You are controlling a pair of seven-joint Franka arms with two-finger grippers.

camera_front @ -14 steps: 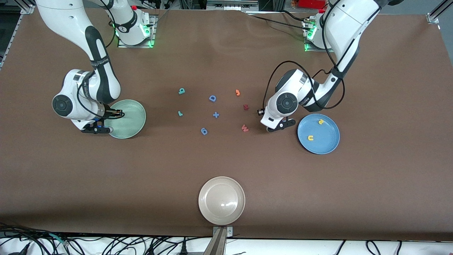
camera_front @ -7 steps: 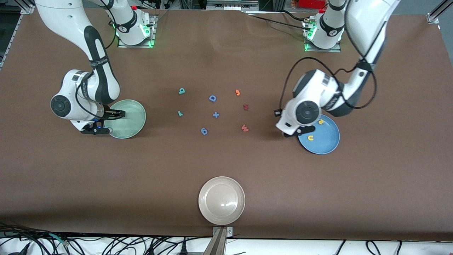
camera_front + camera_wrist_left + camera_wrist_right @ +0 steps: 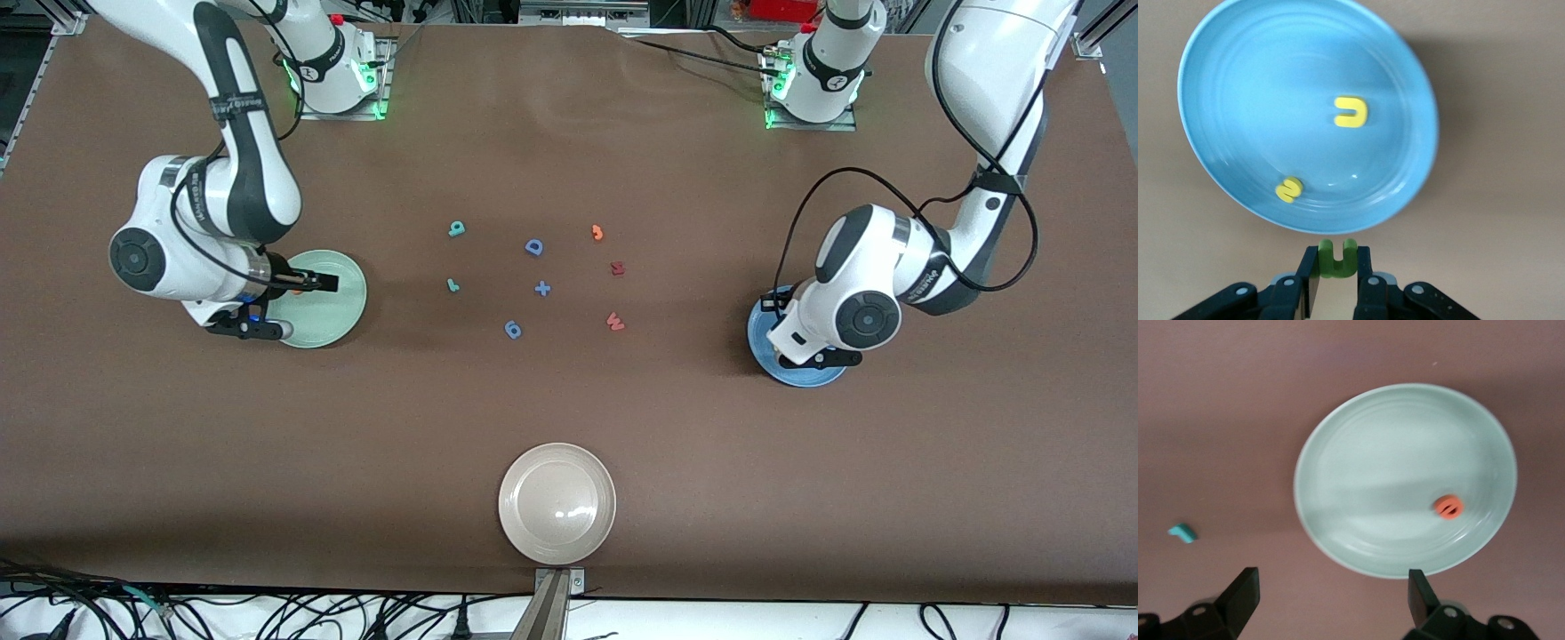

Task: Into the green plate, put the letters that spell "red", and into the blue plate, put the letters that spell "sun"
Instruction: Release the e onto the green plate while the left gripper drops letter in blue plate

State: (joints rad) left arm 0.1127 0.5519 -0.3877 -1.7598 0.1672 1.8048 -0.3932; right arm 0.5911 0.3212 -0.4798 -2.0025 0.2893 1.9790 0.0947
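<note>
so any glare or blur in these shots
Front view: sharp, with a bright glare spot in the beige plate. Left wrist view: blue plate slightly smeared, the green letter crisper. Right wrist view: soft overall, a shadow band across the green plate.

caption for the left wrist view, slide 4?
Left gripper holds green n beside blue plate already holding yellow u and s.

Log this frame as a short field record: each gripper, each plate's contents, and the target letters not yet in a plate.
left gripper: shut on green n, over blue plate
right gripper: open, empty, over green plate
blue plate: yellow u, yellow s
green plate: orange e
still on table: teal r, teal d
</note>
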